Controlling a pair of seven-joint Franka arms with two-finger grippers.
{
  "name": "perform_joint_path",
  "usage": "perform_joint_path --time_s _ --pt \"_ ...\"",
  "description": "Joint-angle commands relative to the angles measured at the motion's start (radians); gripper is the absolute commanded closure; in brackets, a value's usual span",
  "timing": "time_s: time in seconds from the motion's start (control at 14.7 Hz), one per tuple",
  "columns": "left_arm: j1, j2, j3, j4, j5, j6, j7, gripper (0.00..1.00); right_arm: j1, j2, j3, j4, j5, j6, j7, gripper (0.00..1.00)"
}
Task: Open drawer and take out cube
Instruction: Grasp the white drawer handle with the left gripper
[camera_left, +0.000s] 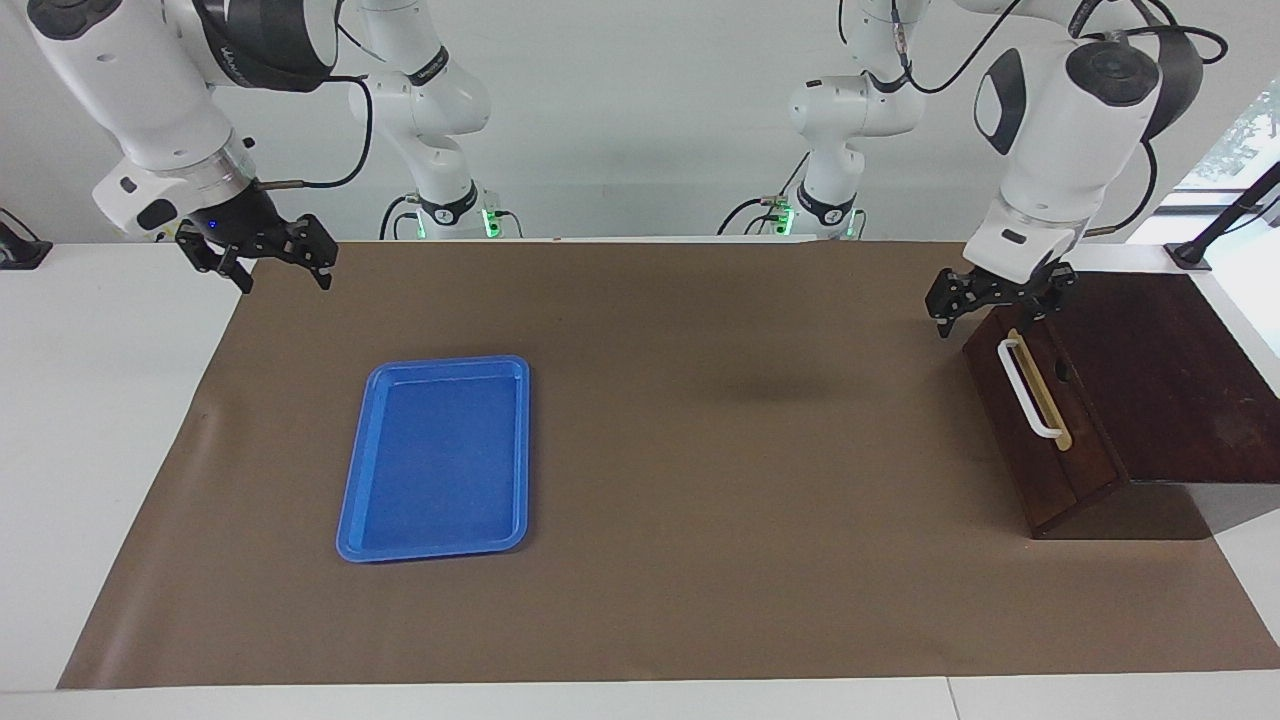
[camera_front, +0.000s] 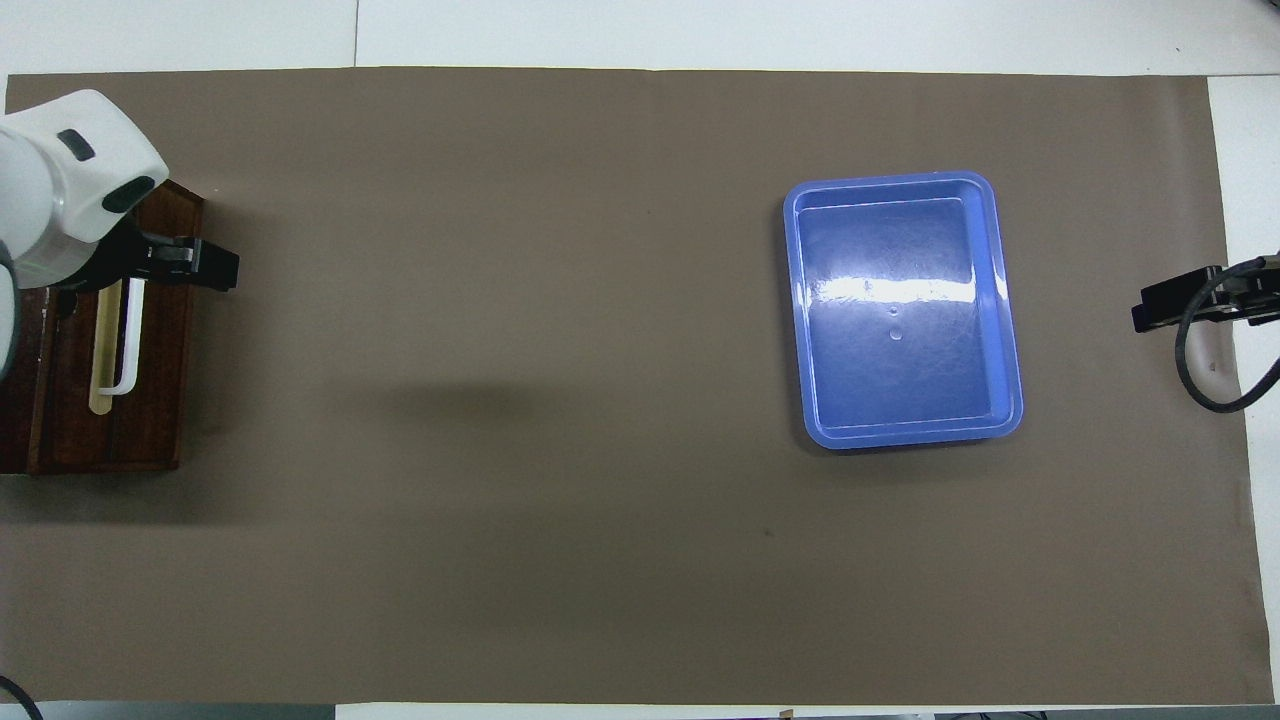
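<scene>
left gripper (camera_left: 990, 300), spread, hangs over the handle's (camera_left: 1030, 390) end farther from the robots on the shut drawer (camera_left: 1040, 420); handle runs near-to-far. right gripper (camera_left: 262, 255), spread, waits.

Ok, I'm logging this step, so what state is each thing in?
drawer: shut, white handle not gripped.
blue tray: empty, flat on the mat.
left end effector: open, over the drawer's front top edge.
right end effector: open, waiting over the mat's edge.
cube: not visible.

white tabletop (camera_left: 110, 420), big brown paper sheet (camera_left: 700, 480) over most of it, blue tray (camera_left: 437, 458) toward right arm's end, dark wooden box (camera_left: 1150, 400) at left arm's edge
</scene>
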Motion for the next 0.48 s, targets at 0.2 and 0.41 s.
perform_joint_path --time_s 0.2,0.41 --pt "-0.006 0.013 0.012 -0.168 0.184 0.179 0.004 0.00 -0.019 -0.012 0.013 -0.010 -0.019 0.008 -0.019 0.00" --pt "0.040 0.010 0.013 -0.206 0.187 0.213 0.005 0.00 -0.022 -0.012 0.013 -0.010 -0.019 0.007 -0.020 0.00"
